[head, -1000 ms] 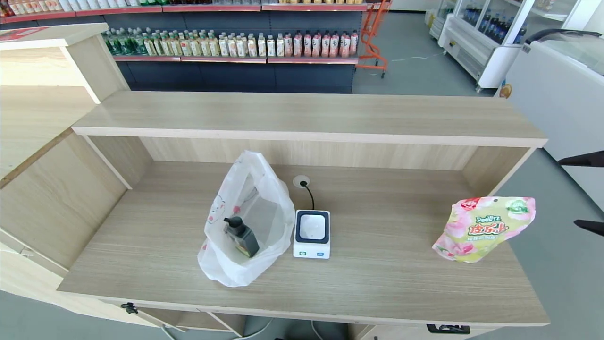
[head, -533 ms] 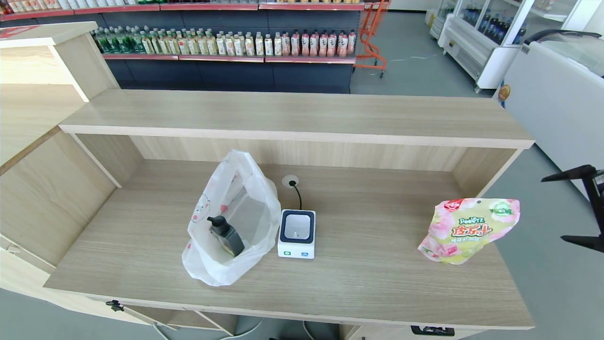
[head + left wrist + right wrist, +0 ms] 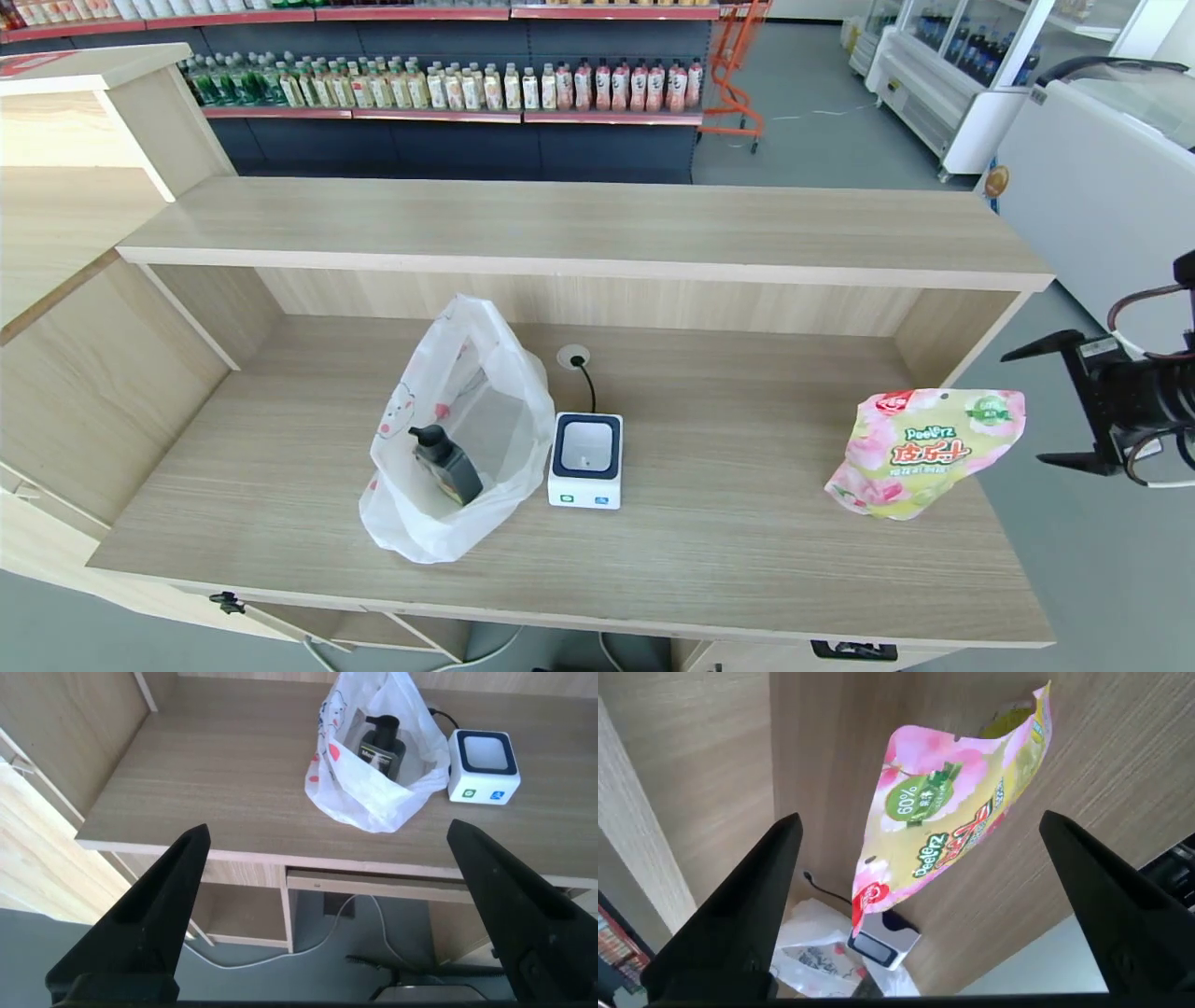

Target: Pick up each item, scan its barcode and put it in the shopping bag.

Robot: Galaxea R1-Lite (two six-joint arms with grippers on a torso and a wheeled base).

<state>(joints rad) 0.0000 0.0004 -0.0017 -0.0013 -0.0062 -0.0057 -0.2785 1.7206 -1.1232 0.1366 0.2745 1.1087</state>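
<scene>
Nearest me, the left gripper point(image 3: 327, 833) hangs wide open and empty off the counter's point(image 3: 747, 551) front edge. The right gripper point(image 3: 1027, 408), jaws spread wide and holding nothing, has swung in just beside the snack pouch point(image 3: 924, 453) at the counter's right end, so a pickup looks next. Farther along wait the scanner point(image 3: 585, 459) and the shopping bag point(image 3: 504, 373), a dark bottle point(image 3: 448, 464) already inside.

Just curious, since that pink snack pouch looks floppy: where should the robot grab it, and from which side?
Probably the flat sealed top edge of the snack pouch, from the right. It stands upright at the right end of the counter, its top thin, and the open right gripper is beside it; the puffy belly might slip.
</scene>
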